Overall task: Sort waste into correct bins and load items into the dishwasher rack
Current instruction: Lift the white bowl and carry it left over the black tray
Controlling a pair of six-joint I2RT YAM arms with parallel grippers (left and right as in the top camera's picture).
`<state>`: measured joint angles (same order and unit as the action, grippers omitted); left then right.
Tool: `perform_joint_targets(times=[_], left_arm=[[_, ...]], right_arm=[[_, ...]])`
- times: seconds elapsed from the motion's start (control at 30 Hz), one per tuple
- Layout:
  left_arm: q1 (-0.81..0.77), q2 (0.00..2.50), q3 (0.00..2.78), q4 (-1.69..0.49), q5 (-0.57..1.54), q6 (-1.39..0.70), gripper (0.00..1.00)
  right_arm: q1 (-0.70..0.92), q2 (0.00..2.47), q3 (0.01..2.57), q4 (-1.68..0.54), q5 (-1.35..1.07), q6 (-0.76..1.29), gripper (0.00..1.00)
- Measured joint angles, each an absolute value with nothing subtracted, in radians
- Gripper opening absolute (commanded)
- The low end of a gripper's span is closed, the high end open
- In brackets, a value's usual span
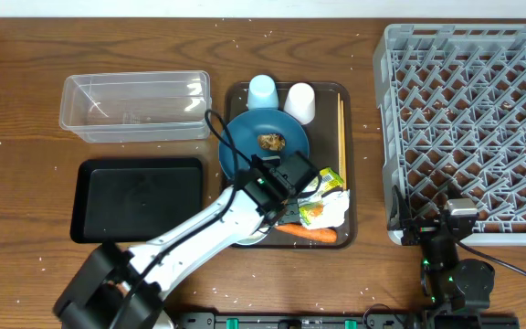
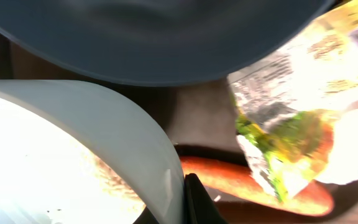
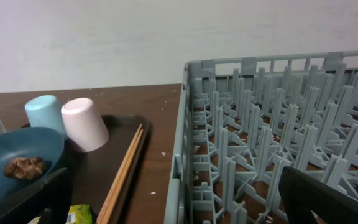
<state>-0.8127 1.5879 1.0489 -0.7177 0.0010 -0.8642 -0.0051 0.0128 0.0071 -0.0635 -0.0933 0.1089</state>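
Left gripper [image 1: 281, 208], shut, holding the white bowl: bowl [image 2: 73, 155] touching left of its finger [image 2: 194, 199]; carrot [image 2: 241, 180], wrapper [image 2: 291, 118] right. Right gripper [image 3: 176, 202] spread wide beside rack [image 3: 278, 124].

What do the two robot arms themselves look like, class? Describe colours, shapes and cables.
The left arm has white tubular links, black joints and a black boxy wrist, with a thin black cable looping off it. The right arm is black and compact, with small green lights.

Dark-blue plate [image 1: 249, 128]; brown lump [image 1: 270, 141]; light-blue cup [image 1: 262, 91]; white cup [image 1: 299, 102]; orange carrot [image 1: 307, 234]; green-yellow-white wrapper [image 1: 329, 203]; black tray [image 1: 140, 199]; clear tub [image 1: 135, 105]; grey lattice rack [image 1: 468, 128]; tan chopsticks [image 1: 340, 123].
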Motion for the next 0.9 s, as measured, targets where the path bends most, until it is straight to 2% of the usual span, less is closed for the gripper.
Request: perform_joint_targets(times=[0.2, 0.33, 0.57, 0.9], left_arm=[[-0.799, 1.538, 1.048, -0.721, 0.004, -0.864, 0.06], [-0.733, 1.486, 1.048, -0.749, 0.017, -0.859, 0.06], [-0.511, 1.368, 1.048, -0.815, 0.038, -0.78, 0.06], [-0.163, 1.33, 1.048, -0.82, 0.21, -0.586, 0.06]], right_arm=[[-0.005, 0.013, 0.007, -0.064, -0.093, 0.109, 0.99], [-0.005, 0.013, 0.007, -0.064, -0.093, 0.109, 0.99], [-0.005, 0.013, 0.007, -0.064, -0.093, 0.109, 0.99], [-0.005, 0.013, 0.007, -0.064, -0.093, 0.109, 0.99]])
